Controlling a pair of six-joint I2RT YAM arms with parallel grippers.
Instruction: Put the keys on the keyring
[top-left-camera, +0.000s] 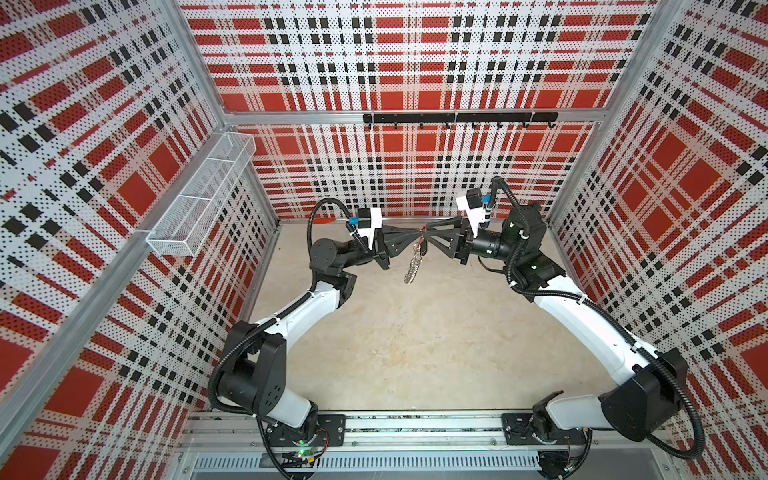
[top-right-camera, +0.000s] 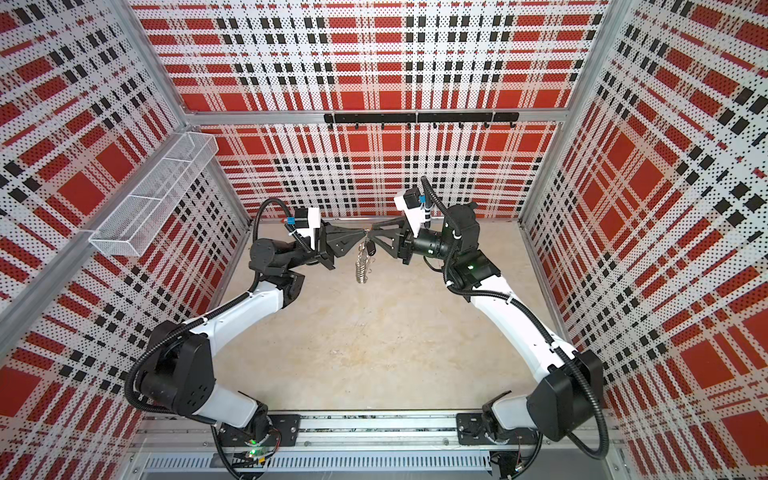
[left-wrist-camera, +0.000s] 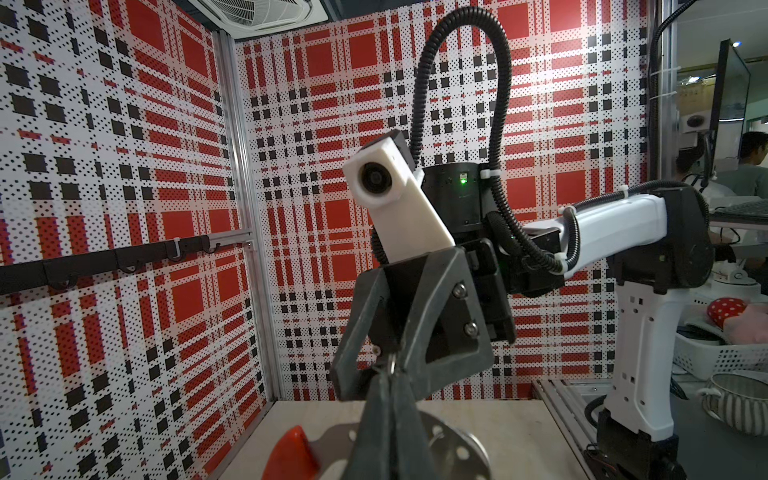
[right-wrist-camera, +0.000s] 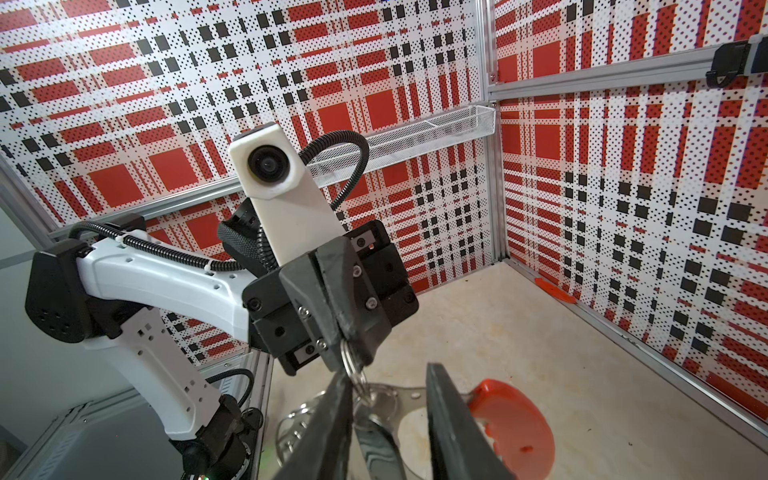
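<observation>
**Mid-air meeting: fob hanging between the right arm's fingers**

Both arms meet tip to tip near the back wall, well above the table (top-left-camera: 415, 353).

The left gripper (right-wrist-camera: 347, 345) is pressed together on a small silver ring (right-wrist-camera: 352, 365), and everything hangs from that pinch. The keyring (right-wrist-camera: 409, 392) dangles just below it, with its red sleeve (right-wrist-camera: 515, 424) off to one side. Its silver loops (top-left-camera: 411, 268) hang lowest in both top views.

The key fob (right-wrist-camera: 376, 444) hangs just beside the hoop, under the pinched ring. I can't tell whether that ring is the fob's own or one of the hoop's. Nor can I tell whether the fob is already threaded on.

The right gripper (right-wrist-camera: 388, 374) has its fingers apart, straddling the fob. One finger looks close against the fob; the other is clear of it.

My read is that the right arm is about to take the fob. To do that well:
- Centre first, so both pads meet the fob body together; otherwise it will swing away.
- Take the fob alone, because the hoop's edge sits close behind it.
- Grip near the ring end, so the ring can be steered afterwards.
- Hold the left arm steady and don't pull until the grip is firm. A pinch on thin wire could slip.
</observation>
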